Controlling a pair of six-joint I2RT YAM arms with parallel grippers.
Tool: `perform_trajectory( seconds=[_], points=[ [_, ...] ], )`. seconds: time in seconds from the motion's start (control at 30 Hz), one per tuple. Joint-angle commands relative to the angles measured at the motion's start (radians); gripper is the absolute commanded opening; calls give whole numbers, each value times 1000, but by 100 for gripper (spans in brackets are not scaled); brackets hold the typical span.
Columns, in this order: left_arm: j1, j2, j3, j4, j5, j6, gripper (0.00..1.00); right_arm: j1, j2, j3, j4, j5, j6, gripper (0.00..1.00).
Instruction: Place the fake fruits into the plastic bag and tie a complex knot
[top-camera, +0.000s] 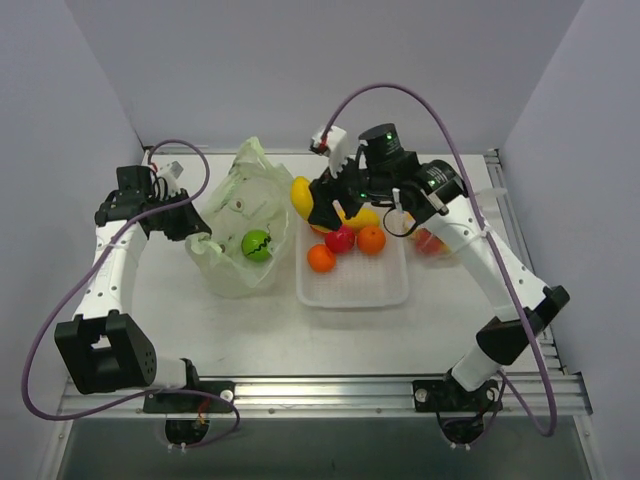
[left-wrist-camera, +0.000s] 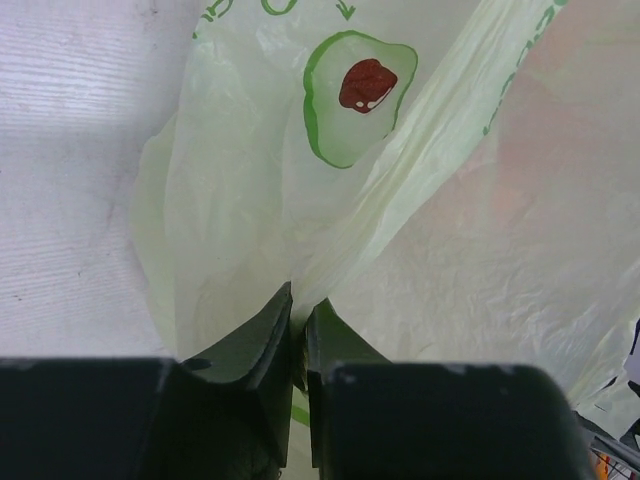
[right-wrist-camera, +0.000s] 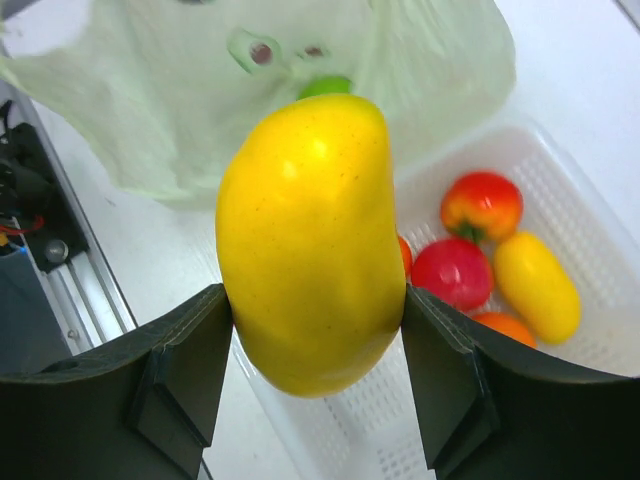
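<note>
The pale green avocado-print bag (top-camera: 243, 205) stands open left of the basket, with a green fruit (top-camera: 257, 245) inside. My left gripper (top-camera: 203, 240) is shut on the bag's left rim; in the left wrist view the jaws (left-wrist-camera: 298, 308) pinch a fold of the bag film (left-wrist-camera: 350, 120). My right gripper (top-camera: 310, 208) is shut on a large yellow fruit (top-camera: 300, 195), held between basket and bag; it fills the right wrist view (right-wrist-camera: 310, 240) between the fingers (right-wrist-camera: 190, 360). Two oranges (top-camera: 321, 258), a red fruit (top-camera: 340, 239) and a yellow one (top-camera: 362, 216) lie in the basket.
The white slotted basket (top-camera: 385, 285) sits at table centre-right. Another red-orange fruit (top-camera: 428, 241) lies right of the basket, under my right arm. A metal rail (top-camera: 330, 392) runs along the near edge. In the right wrist view the basket rim (right-wrist-camera: 470, 135) lies below the gripper.
</note>
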Motion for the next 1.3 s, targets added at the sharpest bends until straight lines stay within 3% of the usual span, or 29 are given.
perform_trajectory(
  seconds=[0.0,0.1,0.17,0.4,0.47,0.53,0.63,0.8,0.93,1.03,1.17,1.27],
  points=[
    [-4,-36,-3,56,52,0,15,95,113,132,-21,9,1,11],
    [-2,-33,0,61,94,14,10,182,211,267,-17,107,-24,11],
    [-2,-36,0,58,106,15,0,233,283,327,1,211,-41,9],
    [-4,-44,-9,56,85,14,0,267,421,345,139,317,-16,15],
    [-4,-45,-9,56,83,14,0,268,450,345,186,343,-3,31],
    [-2,-45,-14,55,88,14,0,265,464,368,197,369,11,63],
    [-4,-45,-11,55,98,17,0,270,436,361,184,357,31,98],
    [-4,-48,-15,72,97,22,0,261,198,183,160,196,30,100],
    [-2,-53,-9,81,103,31,0,151,8,-71,116,49,39,100],
    [-2,-67,-20,92,154,74,0,54,-75,-232,95,29,28,100],
    [-4,-71,-35,90,187,97,0,-98,-63,-305,10,96,-50,100],
    [-4,-56,-20,67,163,104,0,-140,6,-314,-44,142,-122,100]
  ],
)
